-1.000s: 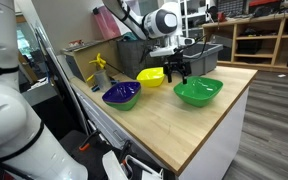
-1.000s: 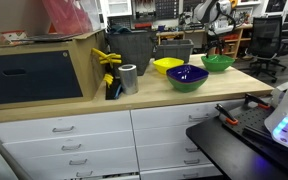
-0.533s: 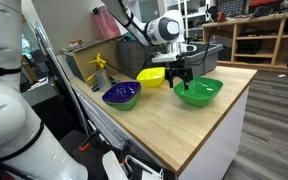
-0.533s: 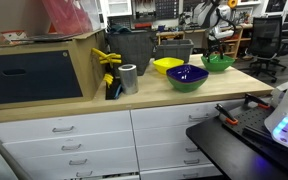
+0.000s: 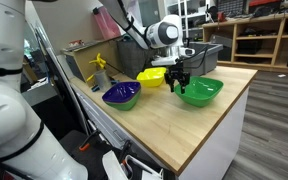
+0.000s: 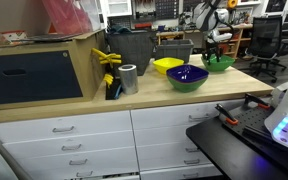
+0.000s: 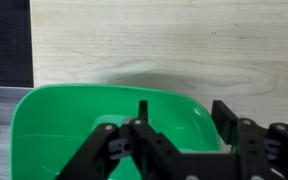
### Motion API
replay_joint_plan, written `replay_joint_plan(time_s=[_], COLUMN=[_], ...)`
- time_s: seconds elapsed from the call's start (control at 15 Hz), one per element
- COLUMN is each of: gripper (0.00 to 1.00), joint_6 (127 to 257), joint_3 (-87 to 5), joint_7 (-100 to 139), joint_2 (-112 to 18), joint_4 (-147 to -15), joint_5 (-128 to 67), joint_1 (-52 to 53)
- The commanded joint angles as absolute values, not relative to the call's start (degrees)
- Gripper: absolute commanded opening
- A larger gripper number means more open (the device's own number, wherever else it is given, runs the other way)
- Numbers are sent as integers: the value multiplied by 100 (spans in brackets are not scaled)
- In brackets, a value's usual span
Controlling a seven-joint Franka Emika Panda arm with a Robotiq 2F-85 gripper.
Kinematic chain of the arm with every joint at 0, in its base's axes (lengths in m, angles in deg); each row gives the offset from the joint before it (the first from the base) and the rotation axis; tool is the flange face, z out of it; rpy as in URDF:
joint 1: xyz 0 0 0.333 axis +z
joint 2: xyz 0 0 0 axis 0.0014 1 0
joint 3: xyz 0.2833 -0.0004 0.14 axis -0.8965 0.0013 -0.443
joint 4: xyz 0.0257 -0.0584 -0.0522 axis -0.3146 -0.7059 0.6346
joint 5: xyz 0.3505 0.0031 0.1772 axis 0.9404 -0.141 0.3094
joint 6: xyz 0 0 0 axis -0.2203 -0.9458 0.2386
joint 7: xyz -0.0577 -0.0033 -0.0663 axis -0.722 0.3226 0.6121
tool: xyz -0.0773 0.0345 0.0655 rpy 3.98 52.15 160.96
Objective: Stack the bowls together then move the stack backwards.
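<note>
1. The black tool [image 7: 179,108] is hanging over the glossy green plastic bowl [image 5: 202,92], its fingers spread wide and straddling the bowl's wavy squarish rim.
2. That bowl is sitting on the pale wood-grain surface [image 5: 184,125], unstacked, near the shiny yellow plastic bowl [image 5: 151,76] and the purple bowl [image 5: 121,95].

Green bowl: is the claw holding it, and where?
Nothing held; the open claw straddles the rim of the green bowl, one finger inside, one outside.
</note>
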State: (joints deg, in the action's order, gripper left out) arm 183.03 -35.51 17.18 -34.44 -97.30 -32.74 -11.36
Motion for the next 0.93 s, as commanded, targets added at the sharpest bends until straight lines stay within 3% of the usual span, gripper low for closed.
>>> replay_joint_plan(time_s=[0.0, 0.27, 0.33, 0.87], gripper=[35, 5, 2, 1], joint_6=[18376, 18366, 18359, 18246], joint_3=[-3536, -3529, -3527, -3492], joint_7=[1503, 1447, 1418, 1525], joint_2=[-3481, -3529, -3537, -3933], joint_4=[-9703, -9713, -9706, -9772], joint_5=[-3279, -3264, -3264, -3290], joint_1=[-1164, -1191, -1195, -1116])
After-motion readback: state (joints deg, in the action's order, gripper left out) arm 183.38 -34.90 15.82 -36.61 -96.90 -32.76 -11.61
